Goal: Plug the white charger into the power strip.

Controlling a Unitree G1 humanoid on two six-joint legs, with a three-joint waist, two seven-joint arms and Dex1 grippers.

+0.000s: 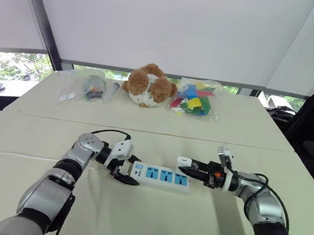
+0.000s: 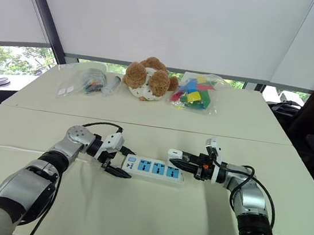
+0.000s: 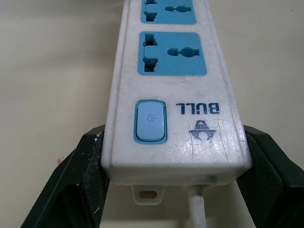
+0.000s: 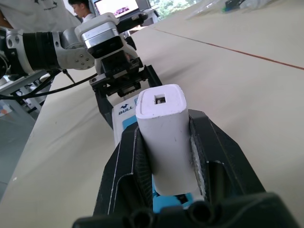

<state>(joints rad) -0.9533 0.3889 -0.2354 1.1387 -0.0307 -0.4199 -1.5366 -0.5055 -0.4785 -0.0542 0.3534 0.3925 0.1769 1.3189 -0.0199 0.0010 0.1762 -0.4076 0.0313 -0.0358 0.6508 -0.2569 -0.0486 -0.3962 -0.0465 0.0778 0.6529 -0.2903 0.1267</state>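
The long white plastic power strip [image 1: 161, 175] carries three sky-blue socket panels, a pale blue switch framed in a deeper blue, and a dark navy printed logo with lettering. The small rounded charger block [image 4: 164, 142] is plain white with faint grey scuffs. The left gripper [image 3: 171, 142] and the right gripper [image 4: 166, 130] both have matte black fingers. The flat table top [image 1: 143, 220] is cream. The round plush toy [image 1: 148, 84] is brown with a white speckled patch. The clear plastic bag [image 1: 193, 97] holds red, blue, yellow and green pieces.
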